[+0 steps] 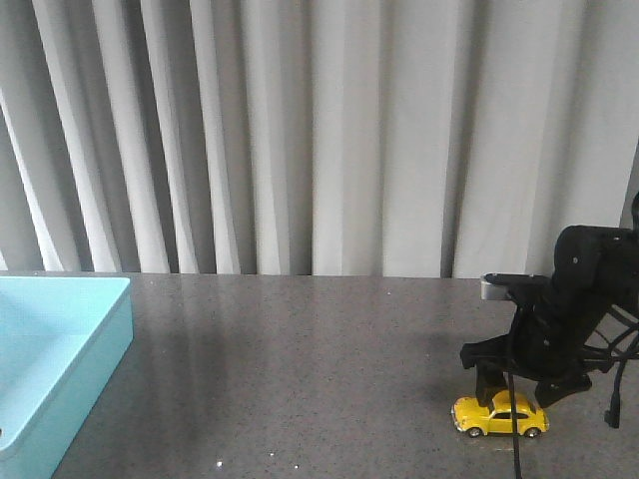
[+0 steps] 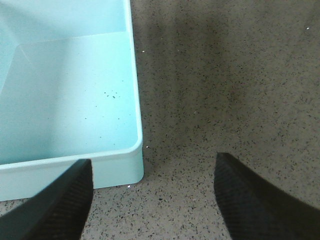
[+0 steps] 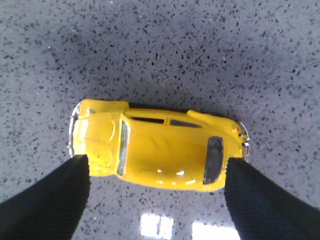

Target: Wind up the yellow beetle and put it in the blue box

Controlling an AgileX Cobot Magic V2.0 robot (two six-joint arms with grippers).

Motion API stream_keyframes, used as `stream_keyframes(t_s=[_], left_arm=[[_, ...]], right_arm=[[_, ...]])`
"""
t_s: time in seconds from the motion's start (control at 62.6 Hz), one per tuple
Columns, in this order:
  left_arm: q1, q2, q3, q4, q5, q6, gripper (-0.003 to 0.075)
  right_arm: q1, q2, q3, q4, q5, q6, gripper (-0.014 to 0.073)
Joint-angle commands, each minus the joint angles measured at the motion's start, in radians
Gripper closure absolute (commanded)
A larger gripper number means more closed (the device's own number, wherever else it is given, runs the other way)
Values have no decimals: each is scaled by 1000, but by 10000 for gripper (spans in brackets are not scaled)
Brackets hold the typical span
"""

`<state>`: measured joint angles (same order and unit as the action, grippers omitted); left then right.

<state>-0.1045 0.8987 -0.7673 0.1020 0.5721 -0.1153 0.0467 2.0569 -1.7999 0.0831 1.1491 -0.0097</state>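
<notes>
The yellow beetle [image 1: 499, 414] stands on its wheels on the dark speckled table at the front right. In the right wrist view the beetle [image 3: 160, 150] lies crosswise seen from above. My right gripper [image 3: 156, 164] is open just over it, one black finger by the nose and the other by the tail. In the front view the right gripper [image 1: 507, 387] hangs low directly above the car. The blue box [image 1: 100, 364] sits at the table's left edge and is empty. My left gripper [image 2: 153, 161] is open over bare table beside a corner of the blue box [image 2: 117, 170].
Pleated grey curtains close off the back of the table. The right arm's black cables [image 1: 611, 394] hang near the car at the far right. Dark speckled tabletop [image 1: 300, 379] stretches between the box and the car.
</notes>
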Motion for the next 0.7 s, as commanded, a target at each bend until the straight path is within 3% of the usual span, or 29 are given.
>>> stream_keyframes(t_s=[0.0, 0.384, 0.687], left_arm=[[3, -5, -35, -2, -60, -1, 216], [3, -5, -35, -2, -60, -1, 216], [3, -5, -35, -2, -60, -1, 216]], right_arm=[[-4, -35, -33, -2, -38, -7, 54], [-4, -3, -33, -7, -36, -8, 54], [-4, -3, -33, -83, 7, 0, 54]])
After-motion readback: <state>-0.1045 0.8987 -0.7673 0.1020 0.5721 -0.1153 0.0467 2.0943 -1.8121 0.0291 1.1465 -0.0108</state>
